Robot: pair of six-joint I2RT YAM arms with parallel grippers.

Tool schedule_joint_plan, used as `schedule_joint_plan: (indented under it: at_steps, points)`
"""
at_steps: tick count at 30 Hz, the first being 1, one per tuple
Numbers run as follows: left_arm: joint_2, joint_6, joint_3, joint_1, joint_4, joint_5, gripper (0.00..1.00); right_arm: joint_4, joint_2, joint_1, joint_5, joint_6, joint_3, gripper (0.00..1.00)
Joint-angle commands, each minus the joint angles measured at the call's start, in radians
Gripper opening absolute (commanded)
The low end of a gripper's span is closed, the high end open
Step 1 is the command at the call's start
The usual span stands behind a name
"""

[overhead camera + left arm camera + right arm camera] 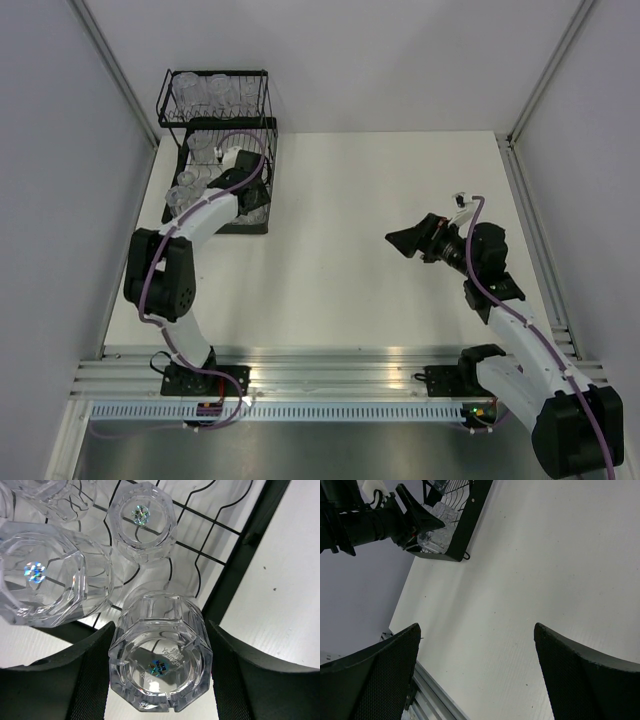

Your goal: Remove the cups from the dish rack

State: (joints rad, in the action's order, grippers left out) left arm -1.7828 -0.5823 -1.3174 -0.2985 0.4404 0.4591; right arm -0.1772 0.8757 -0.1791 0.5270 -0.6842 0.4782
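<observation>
White matte tabletop (380, 200), roomy right of wire dish rack (271, 160); left gripper (160, 629) straddles faceted clear cup (160, 655), grip unclear; right gripper (476, 627) wide.

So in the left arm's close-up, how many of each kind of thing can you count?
Clear faceted plastic cups with a shiny sticker showing: 3 (more cropped at the edge)
Black gripper fingers: 2
Black wire dish rack: 1
Total: 6

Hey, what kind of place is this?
Likely a robot test cell: bare white table between grey panels, two arms bolted to a metal rail, a black wire dish rack holding clear plastic cups.
</observation>
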Motion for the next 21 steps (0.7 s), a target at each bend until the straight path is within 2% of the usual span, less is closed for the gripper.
schedule_joint_plan:
  at_steps: [1, 5, 11, 15, 16, 17, 18, 19, 20, 21]
  points:
    - [0.146, 0.027, -0.017, -0.010, 0.007, -0.024, 0.02, -0.073, 0.017, -0.005, 0.021, 0.000, -0.013, 0.98]
    - [0.272, 0.029, -0.042, -0.024, 0.015, -0.040, 0.02, -0.123, 0.031, -0.007, 0.022, -0.018, -0.026, 0.98]
    - [0.485, -0.008, -0.016, -0.028, -0.002, -0.178, 0.02, -0.246, 0.065, -0.020, 0.028, -0.070, -0.055, 0.98]
    - [0.672, -0.111, 0.205, -0.028, -0.222, -0.541, 0.02, -0.503, 0.115, -0.043, 0.122, -0.182, -0.125, 0.98]
    - [0.698, -0.202, 0.330, -0.028, -0.359, -0.711, 0.02, -0.647, 0.153, -0.049, 0.170, -0.213, -0.157, 0.98]
    - [0.724, -0.253, 0.392, -0.028, -0.429, -0.777, 0.02, -0.729, 0.179, -0.056, 0.195, -0.248, -0.171, 0.98]
    - [0.753, -0.362, 0.508, -0.033, -0.500, -0.875, 0.02, -0.904, 0.239, -0.072, 0.223, -0.330, -0.197, 0.98]
    - [0.767, -0.414, 0.565, -0.034, -0.661, -0.917, 0.02, -0.998, 0.274, -0.085, 0.263, -0.372, -0.208, 0.98]
    - [0.778, -0.466, 0.622, -0.039, -0.733, -0.947, 0.02, -1.100, 0.313, -0.094, 0.284, -0.424, -0.219, 0.98]
    - [0.802, -0.549, 0.717, -0.053, -0.809, -0.974, 0.02, -1.322, 0.351, -0.117, 0.300, -0.524, -0.233, 0.98]
